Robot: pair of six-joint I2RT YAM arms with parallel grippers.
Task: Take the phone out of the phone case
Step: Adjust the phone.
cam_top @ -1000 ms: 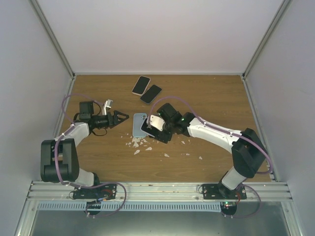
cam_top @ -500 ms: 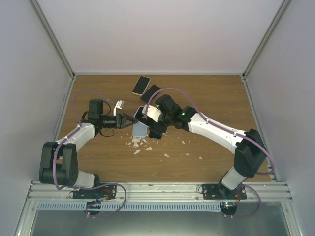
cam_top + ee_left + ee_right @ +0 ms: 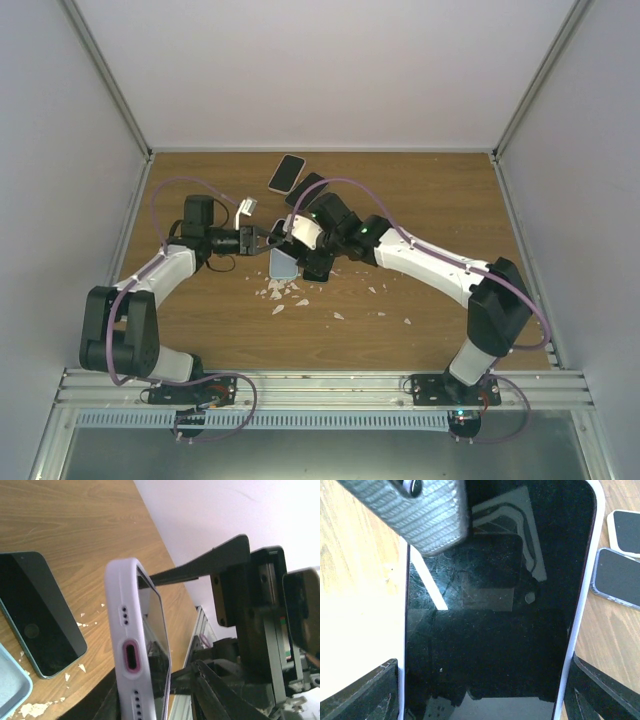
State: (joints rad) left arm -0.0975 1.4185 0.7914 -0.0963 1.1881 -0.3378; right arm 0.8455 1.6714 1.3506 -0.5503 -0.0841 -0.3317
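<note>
The phone (image 3: pixel 495 630) has a dark scratched screen and sits in a pale lilac phone case (image 3: pixel 125 630). My right gripper (image 3: pixel 312 246) holds it off the table, shut across the case's two long sides (image 3: pixel 485 695). The charging-port end faces my left gripper (image 3: pixel 262 238). Its jaws straddle that end (image 3: pixel 160 700): one finger is behind the case, while a narrow gap still shows on the screen side. A grey textured finger pad (image 3: pixel 420 515) of the left gripper lies over the screen's corner.
A light blue empty case (image 3: pixel 283 263) lies on the wooden table below the held phone, among white flakes (image 3: pixel 280 292). Two more phones (image 3: pixel 287 172) (image 3: pixel 306 188) lie further back. Grey walls close in the left, right and back.
My left gripper has moved right up to the phone's end and narrowed its jaws round it. The right arm has lifted the cased phone up and back-left toward it.
</note>
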